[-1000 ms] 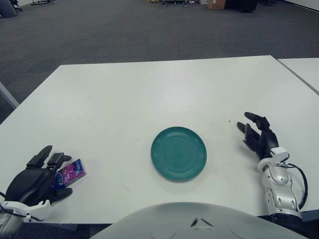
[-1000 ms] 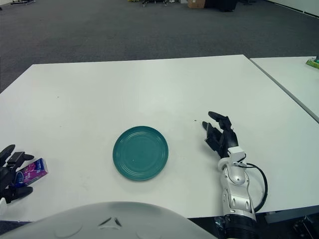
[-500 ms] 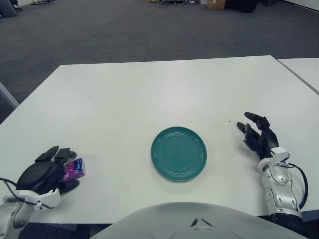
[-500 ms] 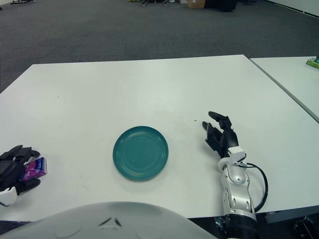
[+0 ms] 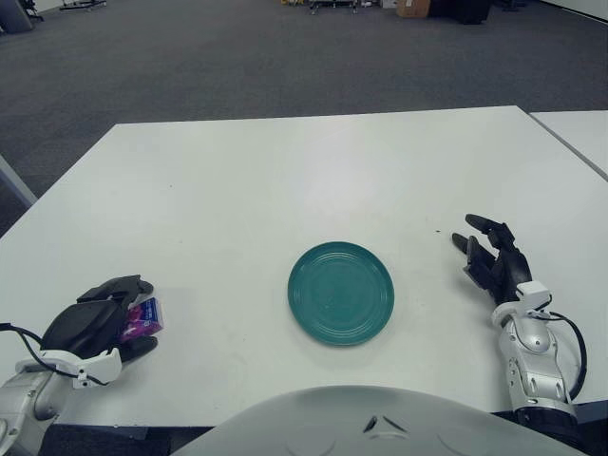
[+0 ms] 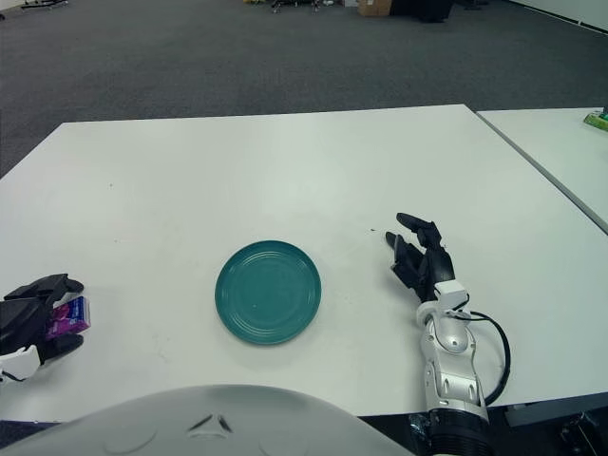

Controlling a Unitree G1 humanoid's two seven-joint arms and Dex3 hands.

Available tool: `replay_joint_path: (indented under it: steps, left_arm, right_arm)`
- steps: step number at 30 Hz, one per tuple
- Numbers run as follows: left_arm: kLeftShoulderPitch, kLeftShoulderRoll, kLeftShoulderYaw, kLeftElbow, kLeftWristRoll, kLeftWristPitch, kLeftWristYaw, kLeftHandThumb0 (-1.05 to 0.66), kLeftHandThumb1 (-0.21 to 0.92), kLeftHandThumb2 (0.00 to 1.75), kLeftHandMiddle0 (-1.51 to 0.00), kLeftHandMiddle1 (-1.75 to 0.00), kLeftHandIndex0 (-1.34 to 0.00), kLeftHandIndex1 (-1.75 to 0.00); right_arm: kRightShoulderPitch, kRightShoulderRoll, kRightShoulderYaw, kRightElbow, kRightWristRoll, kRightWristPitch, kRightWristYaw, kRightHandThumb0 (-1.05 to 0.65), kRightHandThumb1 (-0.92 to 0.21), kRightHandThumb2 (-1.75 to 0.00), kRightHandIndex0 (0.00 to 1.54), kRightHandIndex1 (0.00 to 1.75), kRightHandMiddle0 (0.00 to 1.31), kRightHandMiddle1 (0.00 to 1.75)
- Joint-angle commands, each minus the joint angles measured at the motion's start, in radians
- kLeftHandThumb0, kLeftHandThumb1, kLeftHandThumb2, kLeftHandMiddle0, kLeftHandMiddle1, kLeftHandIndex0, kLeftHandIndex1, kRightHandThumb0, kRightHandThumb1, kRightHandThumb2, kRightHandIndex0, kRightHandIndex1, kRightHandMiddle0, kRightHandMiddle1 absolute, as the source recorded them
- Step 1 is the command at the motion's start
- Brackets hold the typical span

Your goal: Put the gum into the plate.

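Your left robot hand (image 5: 95, 321) has its fingers curled around the gum (image 5: 144, 317) on the surface (image 5: 285, 180), well left of the plate (image 5: 340, 292), while the right robot hand (image 5: 494, 255) shows spread beside it.

The left hand (image 5: 90, 325) at the lower left is covering most of the gum (image 5: 142, 317), leaving only a pink and blue corner showing beside the dark fingers (image 5: 119, 288); any print on the pack is too small to read. In the right eye view the same hand is being cut off by the left edge. A pale rounded part of the robot's body (image 5: 366, 423) is hiding the near edge of the counter (image 5: 285, 171) along the bottom. The right forearm (image 6: 451, 380) is running out of the bottom edge. Objects on the far floor (image 5: 332, 6) at the top are cropped and cannot be identified.
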Motion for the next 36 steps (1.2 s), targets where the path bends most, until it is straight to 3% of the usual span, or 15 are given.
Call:
replay_joint_path:
  steps: [1,2,3,5,8,10,13,16,25,36]
  left_arm:
    - [-0.015,0.034,-0.037,0.024,-0.011,0.003,-0.062,-1.05,0.92,0.5,-0.38,-0.43,-0.14,-1.17]
    - [-0.02,0.041,-0.044,0.033,-0.016,0.001,-0.07,-1.05,0.92,0.5,-0.34,-0.59,-0.14,-1.2]
    - [-0.023,0.047,-0.05,0.038,-0.02,-0.001,-0.075,-1.05,0.92,0.48,-0.29,-0.9,-0.14,-1.31]
    - [-0.036,0.058,-0.066,0.058,-0.026,-0.005,-0.083,-1.04,0.92,0.43,-0.27,-1.29,-0.15,-1.52]
    - [-0.044,0.07,-0.091,0.072,-0.038,-0.002,-0.105,-0.91,0.9,0.31,-0.35,-1.55,-0.22,-1.65]
    - [-0.044,0.068,-0.107,0.075,-0.04,0.011,-0.114,-0.62,0.68,0.73,-0.5,-1.67,-0.36,-1.7]
    - [-0.043,0.064,-0.121,0.075,-0.04,0.038,-0.118,-0.49,0.53,1.0,-0.69,-1.72,-0.45,-1.73]
    - [-0.044,0.062,-0.128,0.076,-0.041,0.051,-0.102,-0.45,0.47,1.11,-0.79,-1.74,-0.49,-1.74]
    - [-0.032,0.028,-0.122,0.064,-0.051,0.068,-0.011,-0.43,0.43,1.17,-1.0,-1.75,-0.51,-1.75]
    - [-0.024,0.02,-0.112,0.055,-0.09,0.052,0.022,-0.43,0.43,1.17,-1.06,-1.75,-0.51,-1.75]
  right_arm:
    - [0.039,0.008,0.004,0.057,-0.01,0.062,0.003,-0.65,-0.92,-0.82,0.73,0.09,0.15,0.87]
    - [0.039,0.009,0.004,0.057,-0.01,0.062,0.003,-0.65,-0.92,-0.82,0.73,0.09,0.15,0.88]
    - [0.038,0.009,0.004,0.058,-0.01,0.062,0.002,-0.64,-0.92,-0.82,0.73,0.09,0.15,0.88]
    - [0.038,0.009,0.003,0.059,-0.008,0.061,0.003,-0.64,-0.92,-0.82,0.73,0.09,0.15,0.88]
    - [0.04,0.011,0.0,0.055,-0.003,0.062,0.004,-0.64,-0.92,-0.82,0.73,0.09,0.15,0.88]
    - [0.039,0.01,-0.002,0.057,-0.001,0.061,0.005,-0.64,-0.92,-0.82,0.73,0.09,0.15,0.87]
    - [0.037,0.009,-0.006,0.062,0.005,0.056,0.007,-0.63,-0.92,-0.82,0.72,0.09,0.16,0.87]
    - [0.036,0.007,-0.007,0.065,0.009,0.054,0.008,-0.62,-0.92,-0.82,0.72,0.09,0.16,0.87]
    - [0.031,0.008,-0.011,0.074,0.004,0.043,0.005,-0.62,-0.92,-0.81,0.76,0.11,0.18,0.88]
    - [0.024,0.012,-0.015,0.082,0.0,0.033,-0.004,-0.62,-0.92,-0.8,0.76,0.11,0.19,0.89]
